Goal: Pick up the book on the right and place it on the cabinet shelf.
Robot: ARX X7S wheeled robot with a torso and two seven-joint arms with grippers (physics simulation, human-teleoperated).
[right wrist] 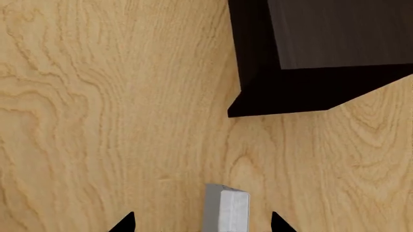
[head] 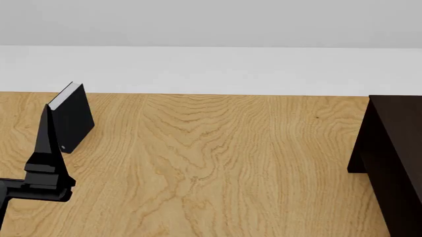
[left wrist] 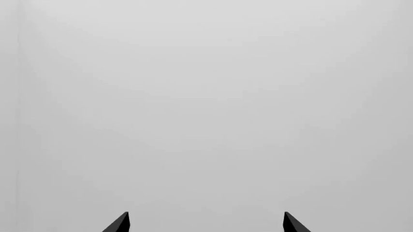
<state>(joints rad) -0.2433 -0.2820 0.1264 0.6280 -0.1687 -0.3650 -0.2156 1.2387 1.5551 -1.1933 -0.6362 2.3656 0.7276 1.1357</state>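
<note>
grey book (right wrist: 226,210) between right claw (right wrist: 202,223) tips

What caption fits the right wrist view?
Right pincer open around the grey book on the wooden table, near the dark cabinet.

Wooden table (head: 218,163) bearing black book (head: 72,118), cabinet (head: 396,148).

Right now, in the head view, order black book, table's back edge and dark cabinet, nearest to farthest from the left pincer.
1. Black book, just behind the left pincer.
2. Table's back edge, beyond the book.
3. Dark cabinet, far right.
</note>
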